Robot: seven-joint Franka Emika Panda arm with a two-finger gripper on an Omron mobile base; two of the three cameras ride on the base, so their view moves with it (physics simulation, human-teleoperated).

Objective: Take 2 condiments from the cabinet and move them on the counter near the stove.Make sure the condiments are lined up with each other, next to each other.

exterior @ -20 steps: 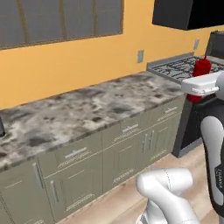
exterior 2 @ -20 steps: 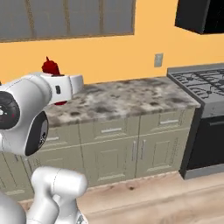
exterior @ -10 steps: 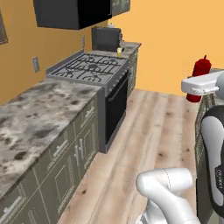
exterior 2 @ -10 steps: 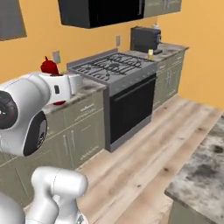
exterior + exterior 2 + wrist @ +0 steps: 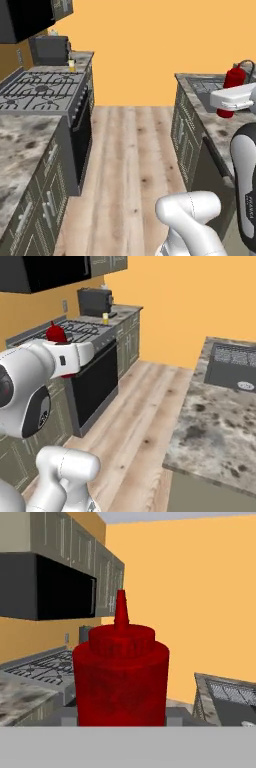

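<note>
red bottle: upright, nozzle up, carried in the air at the arm's end, over the wood floor; also seen at and
gripper: fingers show on both sides of the bottle, gripping it; bottle sits right in front of the hand camera
yellow bottle: on the counter just past the stove's far end
stove: left of the aisle, black microwave above it
island: right of the aisle, sink set in it
</note>
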